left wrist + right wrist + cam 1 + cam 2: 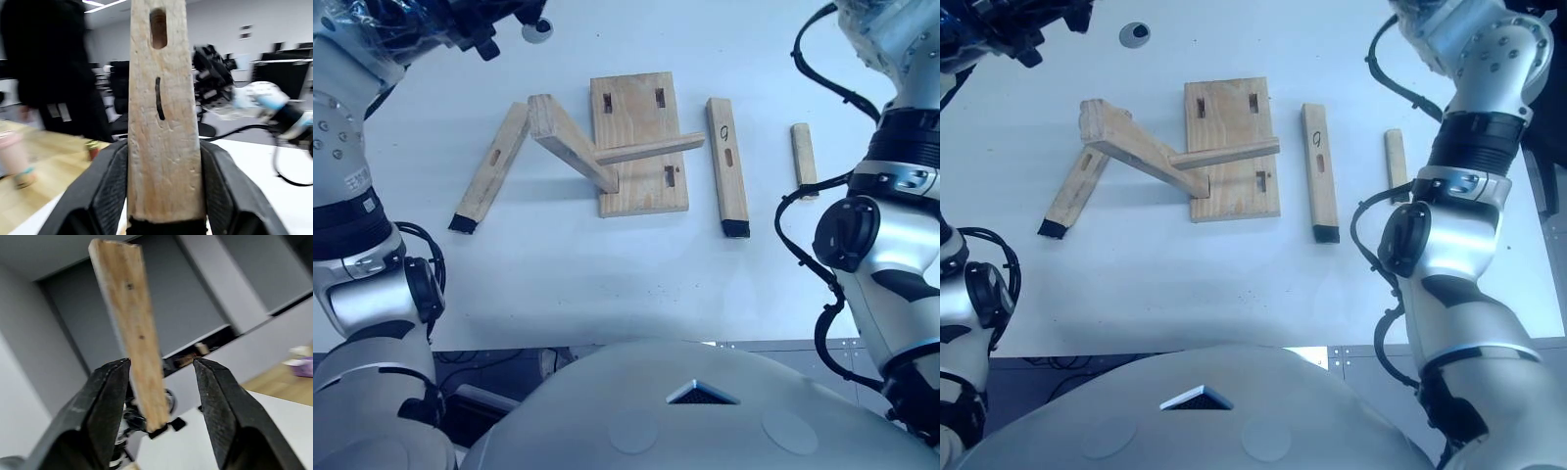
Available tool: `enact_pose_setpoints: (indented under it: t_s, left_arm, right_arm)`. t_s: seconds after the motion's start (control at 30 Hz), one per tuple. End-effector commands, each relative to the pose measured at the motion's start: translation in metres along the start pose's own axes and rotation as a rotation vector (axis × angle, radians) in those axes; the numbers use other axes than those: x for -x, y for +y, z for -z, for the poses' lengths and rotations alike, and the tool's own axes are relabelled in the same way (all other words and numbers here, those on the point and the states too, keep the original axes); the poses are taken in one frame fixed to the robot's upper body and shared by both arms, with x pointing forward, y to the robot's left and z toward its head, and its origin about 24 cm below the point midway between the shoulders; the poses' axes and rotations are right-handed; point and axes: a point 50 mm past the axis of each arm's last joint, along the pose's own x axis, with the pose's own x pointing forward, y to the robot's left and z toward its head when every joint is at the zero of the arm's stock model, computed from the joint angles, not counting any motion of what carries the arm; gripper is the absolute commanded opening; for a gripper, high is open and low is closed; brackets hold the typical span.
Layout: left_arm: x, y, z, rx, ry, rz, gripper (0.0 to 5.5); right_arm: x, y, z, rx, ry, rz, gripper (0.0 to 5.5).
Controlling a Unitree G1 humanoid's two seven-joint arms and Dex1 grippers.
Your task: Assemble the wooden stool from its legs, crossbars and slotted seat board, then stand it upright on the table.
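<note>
The slotted seat board [641, 117] lies flat at the middle of the white table [607, 274]. One leg [570, 140] leans tilted from the board's left side, and a crossbar [651, 149] rests across the board. Another leg [492, 166] lies to the left, a third leg [727, 166] to the right, and a short crossbar [803, 155] farther right. My left gripper [164, 147] is raised off the table, shut on a slotted wooden leg [164, 98] that stands upright between its fingers. My right gripper [161, 363], also raised, holds a thin wooden crossbar [129, 323].
A small round grey disc [537, 29] sits in the table near its far edge. The table's front edge [607, 345] runs just ahead of my body. Bare table surface lies in front of the wooden parts.
</note>
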Motion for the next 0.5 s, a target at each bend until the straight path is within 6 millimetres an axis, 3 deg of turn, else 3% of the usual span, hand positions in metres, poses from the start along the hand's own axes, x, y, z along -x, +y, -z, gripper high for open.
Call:
enact_pose_setpoints:
  t_s: [0.03,0.2,0.27,0.33,0.5]
  left_arm:
    - [-0.006,-0.004,0.0,0.01,0.024,0.052,2.03]
    - [-0.01,-0.014,0.007,0.041,0.055,0.14,2.03]
    - [-0.012,-0.015,0.012,0.051,0.068,0.147,2.03]
    - [-0.014,-0.014,0.019,0.062,0.092,0.148,2.03]
    - [-0.014,-0.013,0.025,0.081,0.107,0.145,2.03]
  right_arm:
    - [-0.006,0.011,-0.006,-0.024,-0.006,-0.078,3.14]
    - [-0.011,0.019,-0.007,-0.051,0.019,-0.14,3.99]
    - [-0.011,0.017,-0.01,-0.079,0.005,-0.14,4.04]
    - [-0.011,0.018,-0.015,-0.117,-0.016,-0.164,4.04]
    - [-0.007,0.02,-0.017,-0.147,0.01,-0.182,3.27]
